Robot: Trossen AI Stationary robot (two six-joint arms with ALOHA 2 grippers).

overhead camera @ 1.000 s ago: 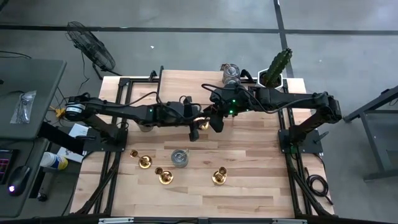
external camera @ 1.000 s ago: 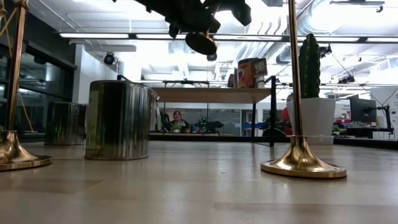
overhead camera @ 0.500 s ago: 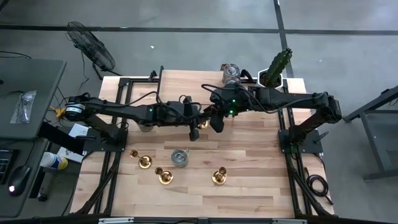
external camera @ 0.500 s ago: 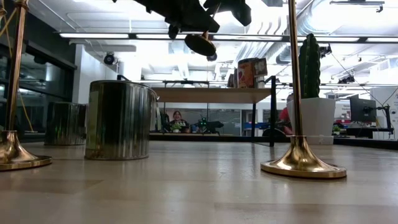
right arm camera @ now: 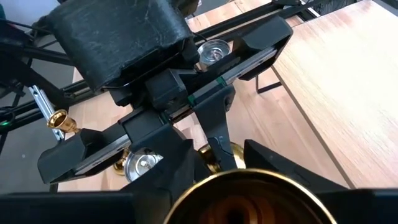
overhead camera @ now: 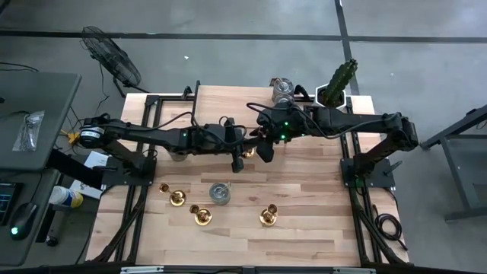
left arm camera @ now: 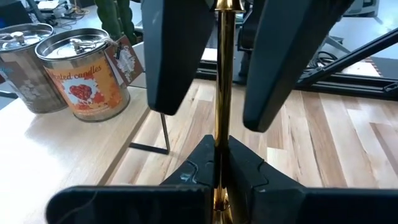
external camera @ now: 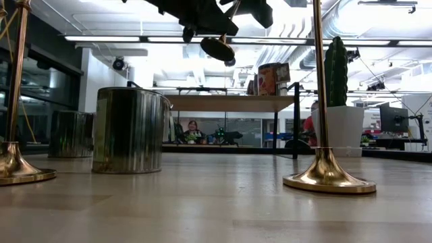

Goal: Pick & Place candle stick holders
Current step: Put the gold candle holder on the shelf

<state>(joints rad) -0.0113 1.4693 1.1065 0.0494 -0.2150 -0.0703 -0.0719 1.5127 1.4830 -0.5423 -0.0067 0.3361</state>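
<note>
Mid-air — left gripper (left arm camera: 219, 171) pinching candlestick holder (left arm camera: 222, 74)

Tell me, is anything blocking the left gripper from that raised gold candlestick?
Nothing visible. The left gripper is shut on the candle stick holder at its stem, above the table. The right gripper stands open on either side of the same stem, apart from it.

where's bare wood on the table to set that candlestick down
Free: the table's right half, between the rightmost candle stick holder and the right frame. Also the front strip below the holders. Crowded: front left, where two holders flank a tin can, and mid-table under both pincers.
</note>
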